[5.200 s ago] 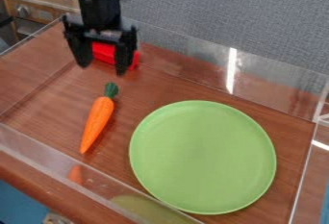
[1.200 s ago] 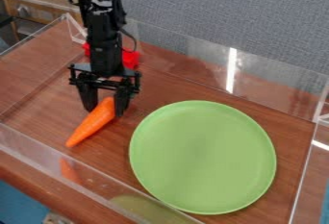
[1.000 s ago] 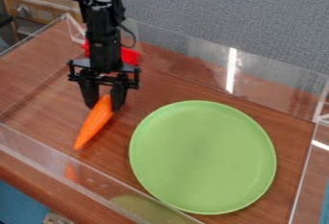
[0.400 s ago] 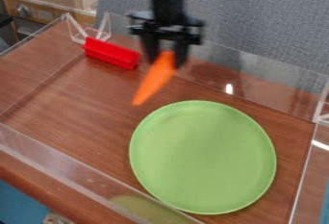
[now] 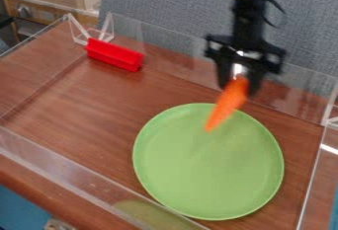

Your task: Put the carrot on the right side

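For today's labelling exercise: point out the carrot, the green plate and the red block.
carrot [image 5: 226, 107], camera view, middle of its orange body.
green plate [image 5: 179, 180], camera view, bare lower-left surface.
red block [image 5: 115, 54], camera view, its top face.

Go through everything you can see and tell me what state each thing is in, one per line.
carrot: held by its top, lifted, hanging tilted over the plate's far edge.
gripper: pointing down, shut on the carrot.
green plate: flat on the table, nothing resting on it.
red block: lying untouched at the back left.
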You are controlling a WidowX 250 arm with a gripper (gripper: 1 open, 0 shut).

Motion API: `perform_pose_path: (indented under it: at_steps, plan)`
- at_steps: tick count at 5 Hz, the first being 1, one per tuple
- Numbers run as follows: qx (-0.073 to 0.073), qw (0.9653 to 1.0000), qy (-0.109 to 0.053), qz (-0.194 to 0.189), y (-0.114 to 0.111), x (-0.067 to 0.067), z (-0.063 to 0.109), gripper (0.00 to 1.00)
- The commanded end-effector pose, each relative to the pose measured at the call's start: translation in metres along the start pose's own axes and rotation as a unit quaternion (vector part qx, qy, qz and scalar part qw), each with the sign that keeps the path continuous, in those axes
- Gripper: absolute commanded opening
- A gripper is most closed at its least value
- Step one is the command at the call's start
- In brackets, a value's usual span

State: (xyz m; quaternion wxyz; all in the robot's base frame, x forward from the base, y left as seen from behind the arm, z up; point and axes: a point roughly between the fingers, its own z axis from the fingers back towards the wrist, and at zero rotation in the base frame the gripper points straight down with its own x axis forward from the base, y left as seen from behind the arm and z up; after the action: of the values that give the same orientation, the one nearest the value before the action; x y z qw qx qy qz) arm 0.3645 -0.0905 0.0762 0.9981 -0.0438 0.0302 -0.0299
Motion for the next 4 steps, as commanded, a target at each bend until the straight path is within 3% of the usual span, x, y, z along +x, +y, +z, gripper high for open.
perform_pose_path:
  at_steps: [1, 2, 4]
  plan:
    - [0.001, 0.9994, -0.034, 0.003, -0.010, 0.014, 0.007, 0.00]
    - [-0.005, 0.9993, -0.037, 0.006, -0.006, 0.021, -0.004, 0.00]
    - [-0.015, 0.9991, -0.038, -0.005, -0.011, 0.012, -0.005, 0.00]
